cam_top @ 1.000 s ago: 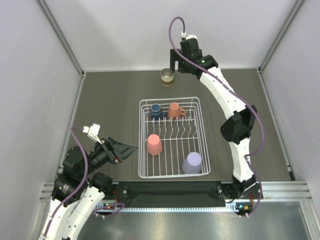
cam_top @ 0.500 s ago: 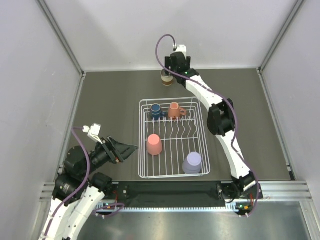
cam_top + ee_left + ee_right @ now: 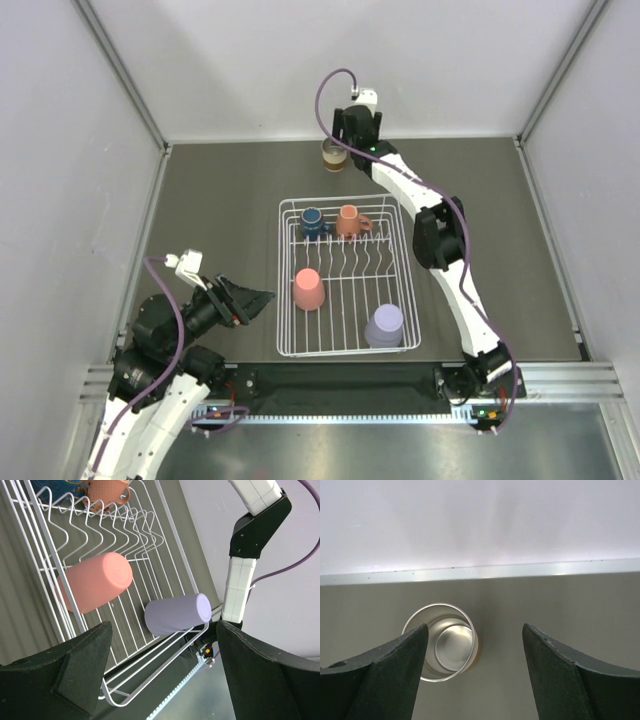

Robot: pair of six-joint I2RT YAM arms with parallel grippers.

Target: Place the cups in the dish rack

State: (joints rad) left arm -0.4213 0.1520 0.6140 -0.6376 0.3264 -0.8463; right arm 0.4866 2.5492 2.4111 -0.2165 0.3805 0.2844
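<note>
A shiny cup (image 3: pixel 334 155) stands upright on the table by the back wall, outside the dish rack (image 3: pixel 281 290). My right gripper (image 3: pixel 343 138) hovers over it, open. In the right wrist view the shiny cup (image 3: pixel 441 642) lies toward the left finger (image 3: pixel 385 675), which overlaps its rim; the gripper (image 3: pixel 475 626) grips nothing. The rack holds a dark blue mug (image 3: pixel 312 221), a terracotta mug (image 3: pixel 349 220), a pink tumbler (image 3: pixel 308 289) and a lavender tumbler (image 3: pixel 384 325). My left gripper (image 3: pixel 256 298) is open and empty, just left of the rack.
White walls close in the table at the back and on both sides. The left wrist view shows the pink tumbler (image 3: pixel 95 587) and lavender tumbler (image 3: pixel 175 612) inside the rack wires (image 3: pixel 165 545), with the right arm's lower links (image 3: pixel 240 587) beyond.
The right arm has swung left, bringing its gripper from right of the shiny cup to above it, and its jaws have narrowed somewhat. The left arm has barely moved.
</note>
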